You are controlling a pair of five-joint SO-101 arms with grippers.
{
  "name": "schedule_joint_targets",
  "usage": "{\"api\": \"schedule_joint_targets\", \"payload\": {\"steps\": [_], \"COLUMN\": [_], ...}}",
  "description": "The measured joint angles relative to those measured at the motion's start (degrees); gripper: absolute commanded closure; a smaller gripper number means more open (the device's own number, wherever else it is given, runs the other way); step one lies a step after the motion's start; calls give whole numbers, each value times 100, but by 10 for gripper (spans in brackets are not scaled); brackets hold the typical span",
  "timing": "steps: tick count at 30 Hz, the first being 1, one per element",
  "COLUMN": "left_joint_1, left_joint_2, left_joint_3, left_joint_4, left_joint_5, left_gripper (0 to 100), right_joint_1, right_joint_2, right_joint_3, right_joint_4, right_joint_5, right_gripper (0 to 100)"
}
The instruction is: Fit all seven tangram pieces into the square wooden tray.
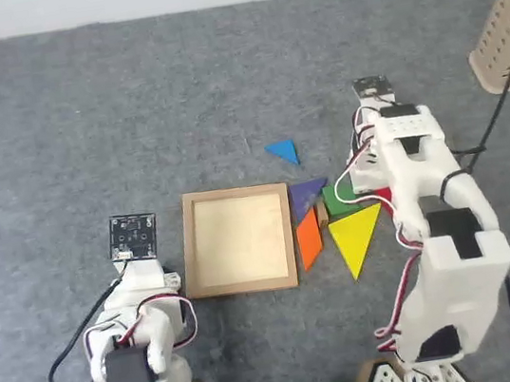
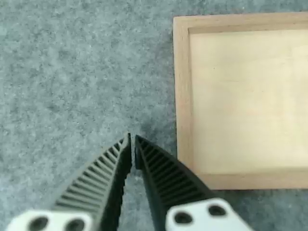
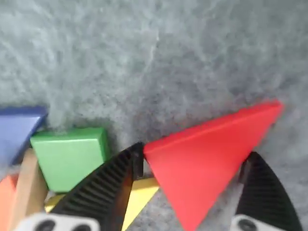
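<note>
The square wooden tray (image 1: 232,194) lies empty mid-table; its rim (image 2: 182,96) is beside my left gripper (image 2: 133,140), which is shut on nothing over the carpet. Behind the tray's back right corner lies a blue triangle, and right of the tray lie a purple piece (image 1: 306,193), a green square (image 1: 337,200), an orange piece (image 1: 309,238) and a yellow triangle (image 1: 355,236). A plain wood-coloured piece (image 3: 30,187) lies between the orange and green ones. My right gripper (image 3: 192,156) is shut on the red triangle (image 3: 207,159), a finger against each side, next to the green square (image 3: 70,156) and over a corner of the yellow triangle (image 3: 137,192).
A cream slatted basket (image 1: 509,28) stands at the far right edge. Grey carpet covers the table, with open room behind and left of the tray. The right arm's body overhangs the area right of the pieces.
</note>
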State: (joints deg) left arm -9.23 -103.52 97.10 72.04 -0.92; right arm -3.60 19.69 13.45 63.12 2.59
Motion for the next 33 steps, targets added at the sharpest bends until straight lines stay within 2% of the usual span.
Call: {"api": "schedule_joint_targets", "payload": {"steps": [8, 19, 26, 33], "left_joint_1": [0, 0, 0, 0], "left_joint_2": [0, 0, 0, 0], "left_joint_3": [0, 0, 0, 0], "left_joint_4": [0, 0, 0, 0], "left_joint_5": [0, 0, 0, 0], "left_gripper": [983, 983, 983, 983], "right_joint_1": [0, -18, 9, 44], "right_joint_2": [176, 325, 369, 352], "right_joint_3": [-202, -352, -360, -360], "right_joint_4": [53, 53, 62, 62], "right_joint_5": [-35, -1222, -1301, -1310], "right_gripper": [676, 678, 779, 789]}}
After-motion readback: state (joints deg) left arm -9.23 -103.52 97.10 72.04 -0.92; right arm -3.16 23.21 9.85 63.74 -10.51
